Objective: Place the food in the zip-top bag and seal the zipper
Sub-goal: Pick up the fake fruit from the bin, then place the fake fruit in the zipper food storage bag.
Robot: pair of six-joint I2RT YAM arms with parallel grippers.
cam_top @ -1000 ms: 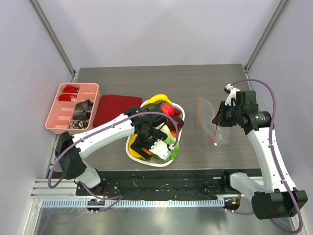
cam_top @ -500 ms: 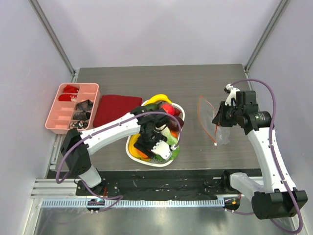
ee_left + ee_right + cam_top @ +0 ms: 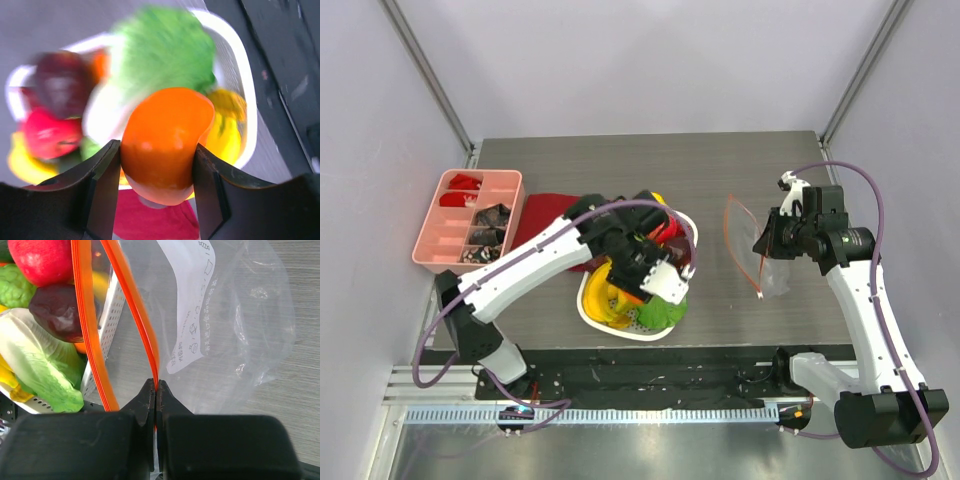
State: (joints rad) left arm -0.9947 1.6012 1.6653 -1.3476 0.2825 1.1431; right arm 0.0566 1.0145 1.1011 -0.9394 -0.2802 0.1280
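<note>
My left gripper [image 3: 655,265] is above the white basket [image 3: 592,312] and is shut on an orange toy fruit [image 3: 165,142], held clear of the pile. Below it lie a green leafy cabbage [image 3: 160,55], a red apple [image 3: 50,135], a dark purple piece [image 3: 60,85] and yellow food [image 3: 227,125]. My right gripper [image 3: 767,240] is shut on the red-orange zipper [image 3: 142,325] of the clear zip-top bag [image 3: 760,262]. It holds the bag's mouth open towards the basket. The bag's white label [image 3: 192,305] shows in the right wrist view, and the bag holds no food.
A dark red cloth [image 3: 545,222] lies behind and left of the basket, also showing under the held fruit [image 3: 155,222]. A pink divided tray [image 3: 468,220] with small parts stands at the far left. The table's black near edge [image 3: 650,370] runs in front of the basket.
My left gripper has risen out of the basket with the orange fruit and moved back and a little right. The right arm and the bag have not moved.
</note>
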